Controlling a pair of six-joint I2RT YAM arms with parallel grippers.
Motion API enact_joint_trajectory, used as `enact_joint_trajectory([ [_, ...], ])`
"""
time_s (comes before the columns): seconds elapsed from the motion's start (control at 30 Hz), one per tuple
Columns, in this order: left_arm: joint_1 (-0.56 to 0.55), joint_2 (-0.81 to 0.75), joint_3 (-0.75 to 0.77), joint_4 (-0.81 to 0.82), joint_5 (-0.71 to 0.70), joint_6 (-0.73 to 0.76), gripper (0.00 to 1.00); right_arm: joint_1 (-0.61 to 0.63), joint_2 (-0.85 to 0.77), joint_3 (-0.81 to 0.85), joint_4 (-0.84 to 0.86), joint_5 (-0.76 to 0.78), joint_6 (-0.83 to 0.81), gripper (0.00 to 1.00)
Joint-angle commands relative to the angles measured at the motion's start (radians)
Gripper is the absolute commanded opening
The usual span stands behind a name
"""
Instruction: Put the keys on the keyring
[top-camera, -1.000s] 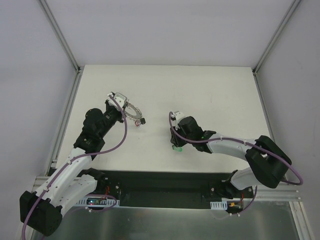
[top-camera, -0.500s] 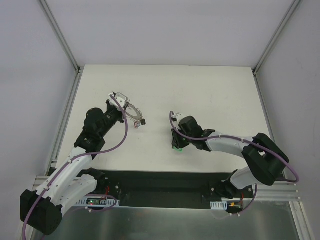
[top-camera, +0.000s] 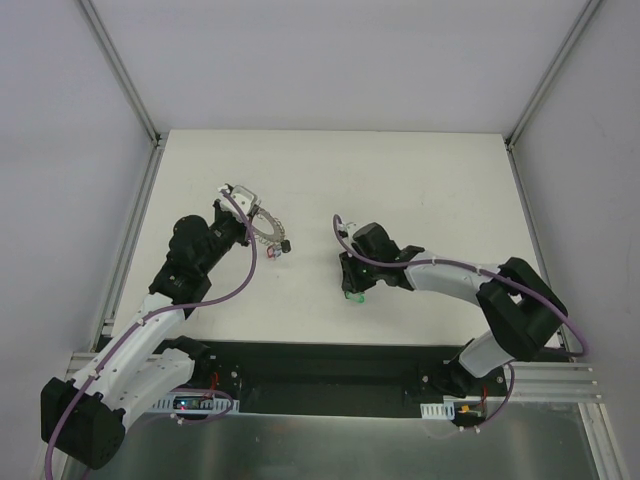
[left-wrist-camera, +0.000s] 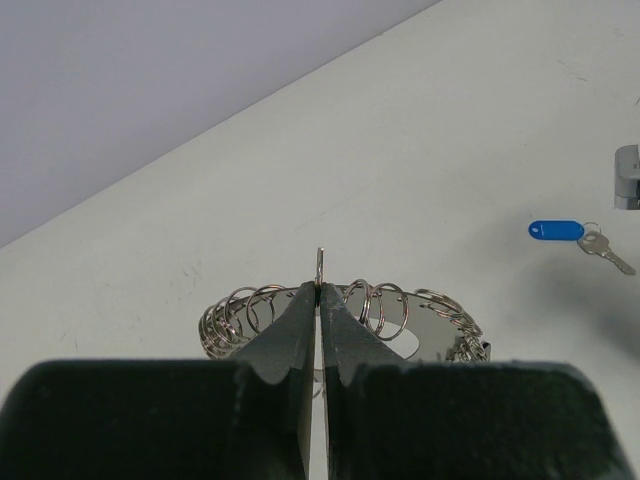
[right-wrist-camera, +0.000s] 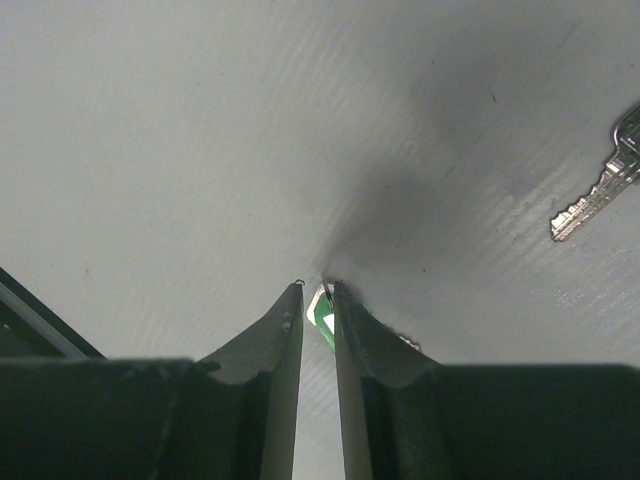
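Top external view: the left gripper (top-camera: 248, 222) reaches over the left half of the white table (top-camera: 420, 180) and is clamped on the near-left rim of the keyring (top-camera: 270, 232), which sits tilted just off its fingertips. A black tag (top-camera: 286, 243) and a reddish tag (top-camera: 273, 249) hang from the ring's right side. Well to the right of the keyring, the right gripper (top-camera: 350, 285) points down at the table, and the green-tagged key (top-camera: 352, 297) shows at its tip, nearer the arm bases than the keyring is. Left wrist view: the left gripper (left-wrist-camera: 320, 290) has its dark fingers (left-wrist-camera: 285, 330) pressed together, pinching a thin upright wire loop on the near rim of the keyring (left-wrist-camera: 440, 325); a row of small wire rings runs along that rim. The blue-tagged key (left-wrist-camera: 556, 230) lies flat on the table far to the right of the keyring, well apart from it, blade pointing right. Right wrist view: the right gripper (right-wrist-camera: 318, 290) has its jaws drawn almost together on the green-tagged key (right-wrist-camera: 322, 310), whose tag fills the narrow gap at the tips and rests against the table (right-wrist-camera: 150, 120). A bare silver key (right-wrist-camera: 595, 200) lies at the upper right, its head cut by the frame edge; the keyring is out of sight here.
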Motion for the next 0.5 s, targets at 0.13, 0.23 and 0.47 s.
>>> enact_joint_trajectory([
  [0.13, -0.010, -0.009, 0.020, 0.085, 0.029, -0.012, 0.00, -0.013, 0.030, 0.083, -0.125, -0.039, -0.052, 0.20],
  [0.23, -0.010, -0.006, 0.020, 0.083, 0.034, -0.012, 0.00, -0.014, 0.045, 0.101, -0.147, -0.050, -0.066, 0.20],
  [0.47, -0.010, -0.003, 0.023, 0.080, 0.037, -0.012, 0.00, -0.016, 0.075, 0.129, -0.168, -0.070, -0.080, 0.17],
])
